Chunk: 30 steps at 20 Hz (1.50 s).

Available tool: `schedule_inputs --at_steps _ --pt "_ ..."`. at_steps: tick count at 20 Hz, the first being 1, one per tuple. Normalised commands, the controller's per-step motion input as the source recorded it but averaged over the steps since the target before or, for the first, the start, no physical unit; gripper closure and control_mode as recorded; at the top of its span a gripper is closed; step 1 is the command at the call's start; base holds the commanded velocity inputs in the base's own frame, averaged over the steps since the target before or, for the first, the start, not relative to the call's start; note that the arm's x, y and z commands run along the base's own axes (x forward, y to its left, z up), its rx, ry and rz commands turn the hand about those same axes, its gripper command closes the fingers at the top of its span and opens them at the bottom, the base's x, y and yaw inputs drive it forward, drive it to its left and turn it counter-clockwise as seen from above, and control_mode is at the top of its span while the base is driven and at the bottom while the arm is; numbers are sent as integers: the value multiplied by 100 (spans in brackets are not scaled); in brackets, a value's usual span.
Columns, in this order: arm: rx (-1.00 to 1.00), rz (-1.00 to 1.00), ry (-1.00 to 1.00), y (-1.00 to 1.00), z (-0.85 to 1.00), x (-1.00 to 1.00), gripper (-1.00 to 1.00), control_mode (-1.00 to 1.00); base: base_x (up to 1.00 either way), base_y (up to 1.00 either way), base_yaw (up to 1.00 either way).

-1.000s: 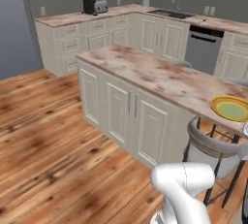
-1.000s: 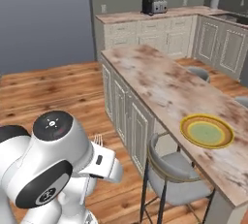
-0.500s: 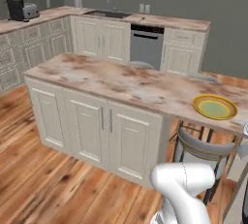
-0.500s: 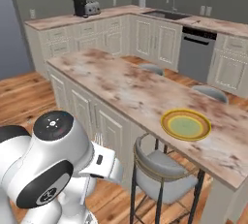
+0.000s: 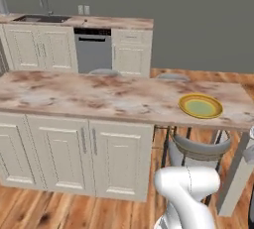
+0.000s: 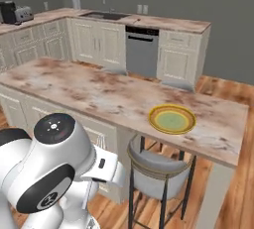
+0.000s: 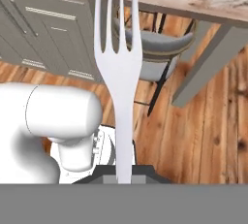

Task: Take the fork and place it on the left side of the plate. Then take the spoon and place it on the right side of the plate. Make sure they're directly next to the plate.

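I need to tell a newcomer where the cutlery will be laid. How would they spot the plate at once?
Find the long island counter with the mottled pink-brown top in the middle of the kitchen. Near its end, above the grey stool, lies the plate. It is round and shallow, with a yellow-orange rim and a pale green centre.

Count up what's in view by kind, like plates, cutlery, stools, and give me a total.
Plates: 1, the plate on the island.
Forks: 1, the fork, held in the gripper.
Stools: 3, one stool near the plate, two beyond the island.
Total: 5
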Motion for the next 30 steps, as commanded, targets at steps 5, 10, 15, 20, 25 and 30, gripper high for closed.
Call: schedule_inputs --at_steps 5,10,15,20,25,30 --pt "0 0 0 0 0 0 100 100 48 64 -47" --pt "0 0 0 0 0 0 100 100 22 92 -28" --pt "0 0 0 0 0 0 100 100 76 51 -24" --pt "0 0 0 0 0 0 100 100 100 13 -23" --pt "0 0 0 0 0 0 100 100 100 2 -17" --pt "0 -10 23 0 0 100 100 -100 0 0 0"
